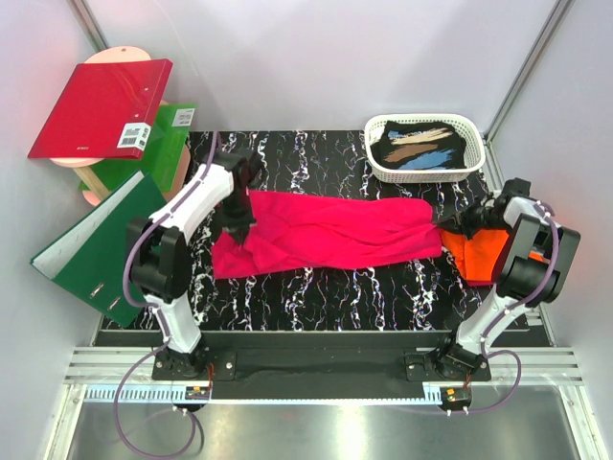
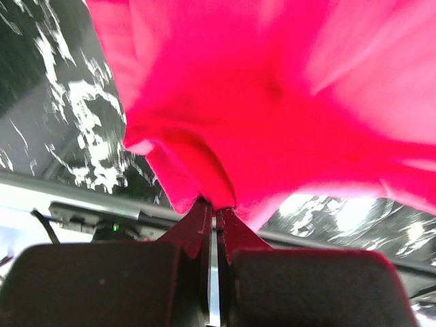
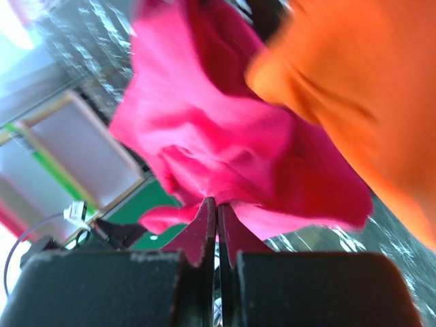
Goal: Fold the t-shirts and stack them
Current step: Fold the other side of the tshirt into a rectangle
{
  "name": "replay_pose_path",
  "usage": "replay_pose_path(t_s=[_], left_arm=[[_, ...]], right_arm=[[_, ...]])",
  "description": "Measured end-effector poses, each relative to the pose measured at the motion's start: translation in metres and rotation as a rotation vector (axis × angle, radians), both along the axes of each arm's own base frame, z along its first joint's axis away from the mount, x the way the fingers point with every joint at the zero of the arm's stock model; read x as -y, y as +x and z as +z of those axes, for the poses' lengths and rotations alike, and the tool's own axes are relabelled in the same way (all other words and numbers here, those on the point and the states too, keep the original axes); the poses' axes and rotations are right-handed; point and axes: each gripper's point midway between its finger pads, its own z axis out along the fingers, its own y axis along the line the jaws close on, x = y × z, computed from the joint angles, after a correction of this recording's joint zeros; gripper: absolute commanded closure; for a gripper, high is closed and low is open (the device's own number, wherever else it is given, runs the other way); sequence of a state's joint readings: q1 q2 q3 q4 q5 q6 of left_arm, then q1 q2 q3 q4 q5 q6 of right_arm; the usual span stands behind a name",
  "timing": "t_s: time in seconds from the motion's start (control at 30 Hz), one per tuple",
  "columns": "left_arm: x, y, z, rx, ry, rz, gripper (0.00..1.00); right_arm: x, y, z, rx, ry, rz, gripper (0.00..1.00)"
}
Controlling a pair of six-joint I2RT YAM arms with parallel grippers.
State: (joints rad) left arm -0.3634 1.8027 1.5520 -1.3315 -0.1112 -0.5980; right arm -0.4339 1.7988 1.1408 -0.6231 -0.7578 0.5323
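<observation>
Left pincer (image 2: 215, 210) is clamped tight on the left end of the magenta-pink t-shirt (image 1: 335, 230), the right pincer (image 3: 216, 204) on its right end. That shirt stretches between them across the bench (image 1: 316, 292); the orange t-shirt (image 1: 474, 257) lies bunched at the bench's right edge, beside the right pincer.
</observation>
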Motion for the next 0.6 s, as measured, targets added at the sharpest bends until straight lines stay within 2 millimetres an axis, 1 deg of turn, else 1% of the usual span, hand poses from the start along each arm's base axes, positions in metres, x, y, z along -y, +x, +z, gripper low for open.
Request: replay_pose_path(t_s=[0.17, 0.23, 0.33, 0.43, 0.5, 0.57, 0.6], left_arm=[[0.003, 0.050, 0.016, 0.090, -0.021, 0.021, 1.00], [0.006, 0.069, 0.021, 0.126, -0.031, 0.024, 1.00], [0.008, 0.090, 0.023, 0.156, -0.038, 0.030, 1.00], [0.006, 0.105, 0.016, 0.153, -0.036, 0.038, 1.00], [0.002, 0.113, 0.005, 0.136, -0.030, 0.046, 1.00], [-0.001, 0.121, -0.010, 0.107, -0.021, 0.054, 1.00], [-0.003, 0.123, -0.014, 0.101, -0.020, 0.060, 1.00]], right_arm=[[0.003, 0.028, 0.008, 0.067, 0.041, 0.015, 1.00], [0.001, 0.035, 0.009, 0.086, 0.051, 0.026, 1.00], [-0.007, 0.041, 0.010, 0.099, 0.068, 0.053, 1.00], [-0.019, 0.050, 0.010, 0.113, 0.084, 0.096, 1.00], [-0.027, 0.057, 0.010, 0.122, 0.086, 0.122, 1.00], [-0.035, 0.063, 0.011, 0.132, 0.091, 0.146, 1.00], [-0.039, 0.065, 0.012, 0.136, 0.097, 0.157, 1.00]])
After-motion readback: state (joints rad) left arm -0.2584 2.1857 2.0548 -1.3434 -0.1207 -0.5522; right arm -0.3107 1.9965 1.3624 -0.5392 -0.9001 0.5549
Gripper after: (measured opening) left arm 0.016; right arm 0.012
